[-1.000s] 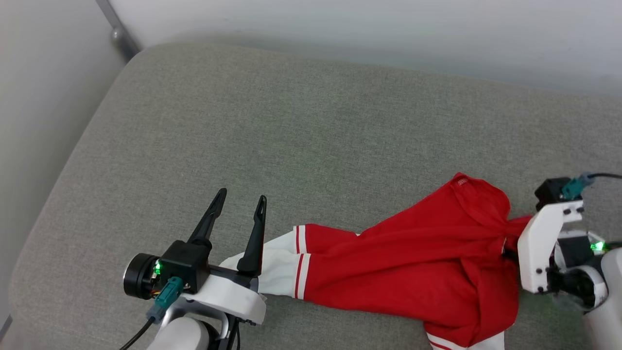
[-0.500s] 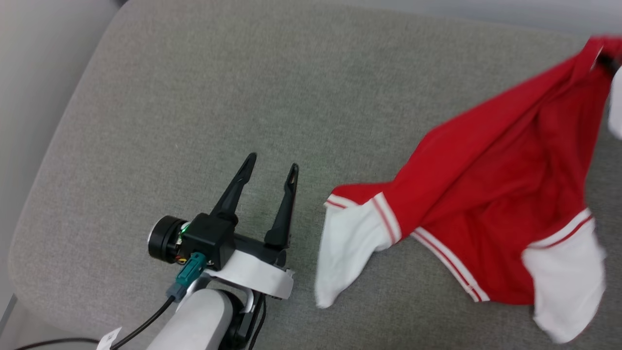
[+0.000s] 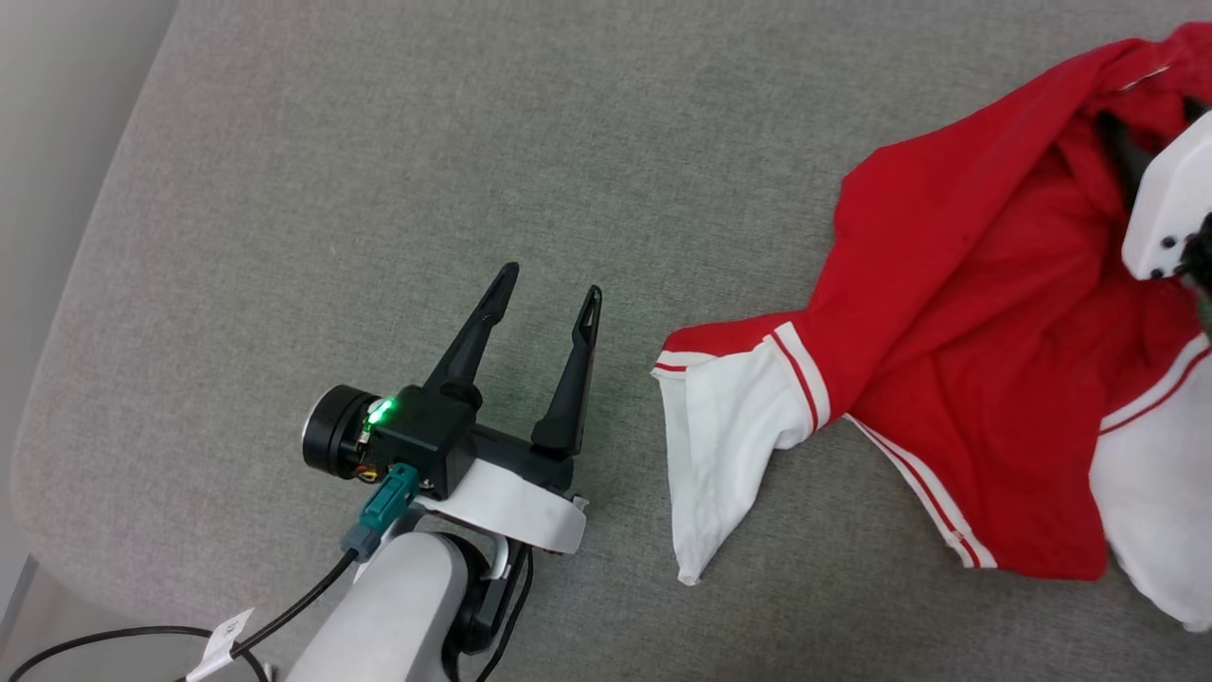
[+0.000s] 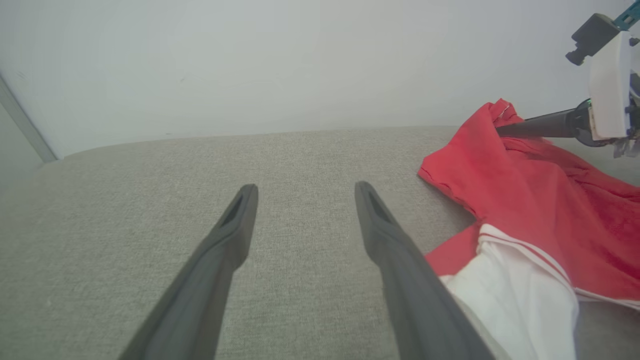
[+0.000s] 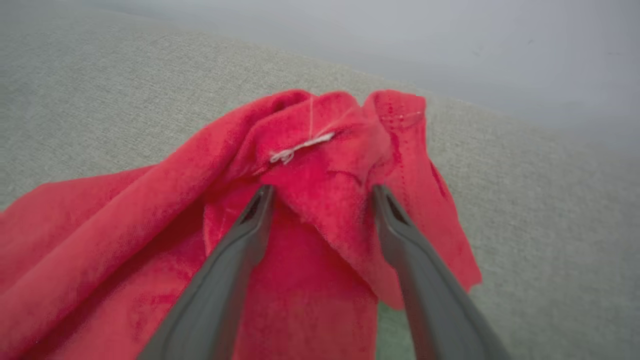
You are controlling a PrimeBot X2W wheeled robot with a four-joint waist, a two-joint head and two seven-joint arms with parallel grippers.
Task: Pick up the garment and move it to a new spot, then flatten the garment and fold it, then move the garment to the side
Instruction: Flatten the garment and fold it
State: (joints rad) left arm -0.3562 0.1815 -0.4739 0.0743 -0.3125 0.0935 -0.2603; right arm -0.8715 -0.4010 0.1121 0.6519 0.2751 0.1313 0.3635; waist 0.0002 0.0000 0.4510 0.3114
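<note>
Head view: jersey T-shirt [image 3: 947, 379] lies right of my spread left gripper [image 3: 551, 281], slanting toward the cushion's [image 3: 379, 189] far right edge; my right gripper [image 5: 322, 190], also spread, straddles a red fold.

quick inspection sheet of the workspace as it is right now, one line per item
surface: grey fabric cushion, bare on its left half
job's things: garment, red with white sleeves, lying crumpled at the right, not flattened or folded
clutter: nothing seen
grippers: left gripper open over bare cushion, beside a white sleeve; right gripper open, a red fold lying between its fingers
cables: black cable with a teal plug and a white tag at the left wrist
surroundings: pale wall behind the cushion
</note>
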